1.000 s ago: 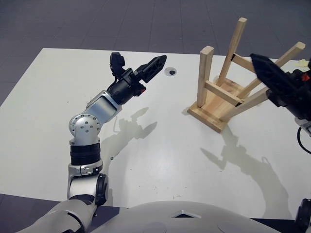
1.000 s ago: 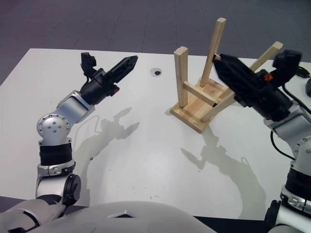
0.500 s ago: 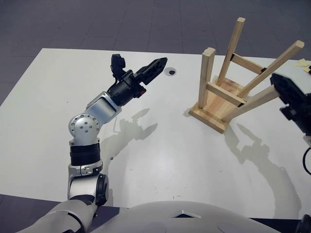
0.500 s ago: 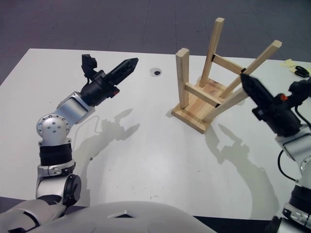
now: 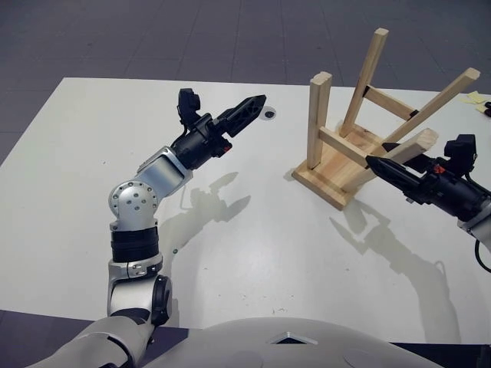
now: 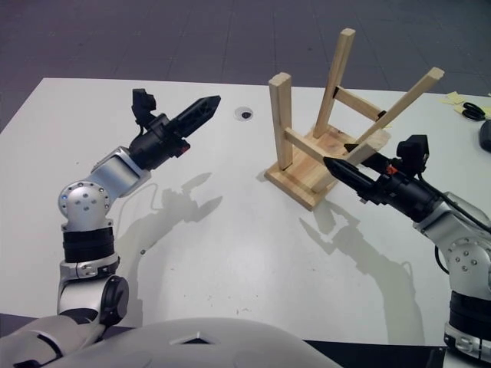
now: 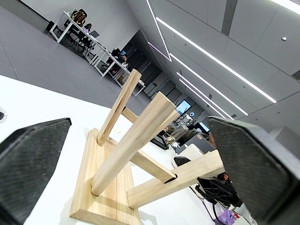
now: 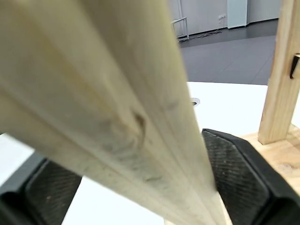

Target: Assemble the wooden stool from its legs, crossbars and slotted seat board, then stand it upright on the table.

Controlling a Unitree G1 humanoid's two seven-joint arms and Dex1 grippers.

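Spread wide, my right black two-fingered claw (image 5: 371, 161) straddles one leg (image 5: 419, 143) of the pale wooden four-legged stool (image 5: 337, 149), at the stool's 4 o'clock. I can't tell whether the pads touch. The stool sits upturned and tilted at 1 o'clock on the white table (image 5: 268, 253). My left claw (image 5: 257, 102), also spread, hovers well apart at its 9 o'clock.

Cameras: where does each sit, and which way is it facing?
Left and right eye views: on the head, looking forward and down at the table and tipped stool; both arms show, with left gripper and right gripper.
Left wrist view: on the left wrist, looking between its open fingers at the stool.
Right wrist view: on the right wrist, close against a stool leg between its fingers.
Shared: all views show the stool.
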